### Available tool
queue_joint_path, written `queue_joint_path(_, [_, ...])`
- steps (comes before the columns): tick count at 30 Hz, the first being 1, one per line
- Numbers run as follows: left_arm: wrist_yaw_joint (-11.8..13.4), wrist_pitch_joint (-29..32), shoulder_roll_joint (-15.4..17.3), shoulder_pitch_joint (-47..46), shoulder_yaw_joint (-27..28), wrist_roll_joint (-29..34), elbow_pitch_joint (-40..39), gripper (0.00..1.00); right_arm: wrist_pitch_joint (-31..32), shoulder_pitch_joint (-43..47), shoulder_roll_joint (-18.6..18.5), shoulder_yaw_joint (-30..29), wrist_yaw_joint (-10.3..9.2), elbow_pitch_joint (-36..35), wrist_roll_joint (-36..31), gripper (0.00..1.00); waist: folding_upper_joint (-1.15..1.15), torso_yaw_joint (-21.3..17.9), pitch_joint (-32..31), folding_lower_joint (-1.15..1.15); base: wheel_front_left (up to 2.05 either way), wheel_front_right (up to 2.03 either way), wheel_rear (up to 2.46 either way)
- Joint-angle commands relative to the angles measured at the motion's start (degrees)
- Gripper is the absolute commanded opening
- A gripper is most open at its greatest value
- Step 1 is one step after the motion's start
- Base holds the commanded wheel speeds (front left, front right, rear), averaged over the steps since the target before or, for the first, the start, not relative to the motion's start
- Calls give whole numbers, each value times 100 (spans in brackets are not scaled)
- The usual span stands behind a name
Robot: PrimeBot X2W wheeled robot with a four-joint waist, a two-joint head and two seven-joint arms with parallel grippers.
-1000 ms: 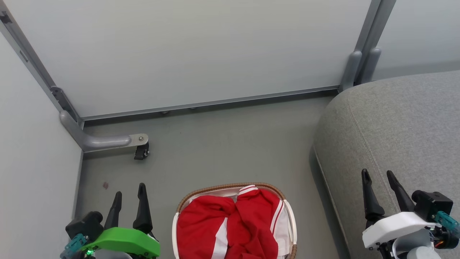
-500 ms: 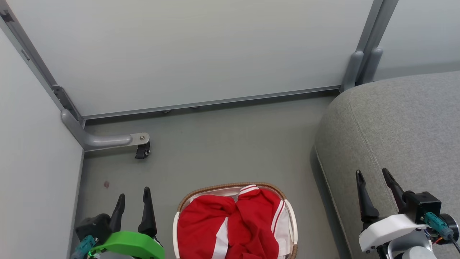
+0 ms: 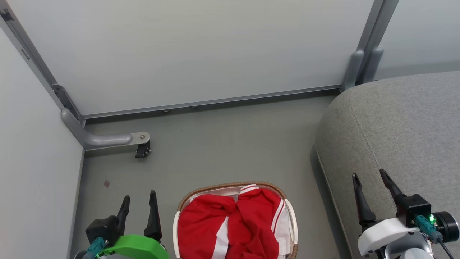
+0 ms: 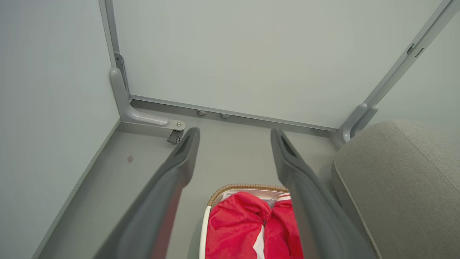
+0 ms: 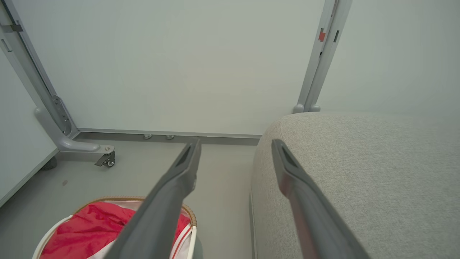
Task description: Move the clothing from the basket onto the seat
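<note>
Red clothing [image 3: 233, 226] with white stripes lies bunched in the cream basket [image 3: 175, 230] with a brown woven rim, on the floor at the bottom centre of the head view. The clothing [image 4: 248, 230] and the basket [image 4: 248, 187] appear again in the left wrist view, between and below the fingers; the right wrist view has the clothing [image 5: 90, 228] and the basket [image 5: 118, 199] at lower left. The grey seat [image 3: 402, 144] fills the right side. My left gripper [image 3: 139, 198] is open, left of the basket. Over the seat's left part my right gripper [image 3: 369, 173] is open and empty.
White partition panels [image 3: 187, 50] close off the back and the left. A grey metal foot with a black caster [image 3: 142, 149] juts onto the floor at the left. Bare grey floor [image 3: 230, 144] lies between the basket, the panels and the seat [image 5: 359, 172].
The left gripper has shifted right and lower in the head view, closer to the basket. The right gripper has moved slightly left and down. The clothing has not moved.
</note>
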Motion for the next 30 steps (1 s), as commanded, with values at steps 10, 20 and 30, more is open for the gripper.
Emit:
queue_joint_path(10, [34,-99,41,-116,-76,265,131,100,-116,69,-38,10,2,-3,-433,100,0,4,4,0,0,0,0])
queue_joint_path(20, [48,-100,41,-119,-98,233,159,100,-116,61,-38,1,2,-6,-425,100,0,8,8,0,0,0,0])
queue_joint_path(30, [41,-100,40,-150,-129,220,205,100,-116,25,-37,-10,2,-37,-433,100,0,-11,39,0,0,0,0])
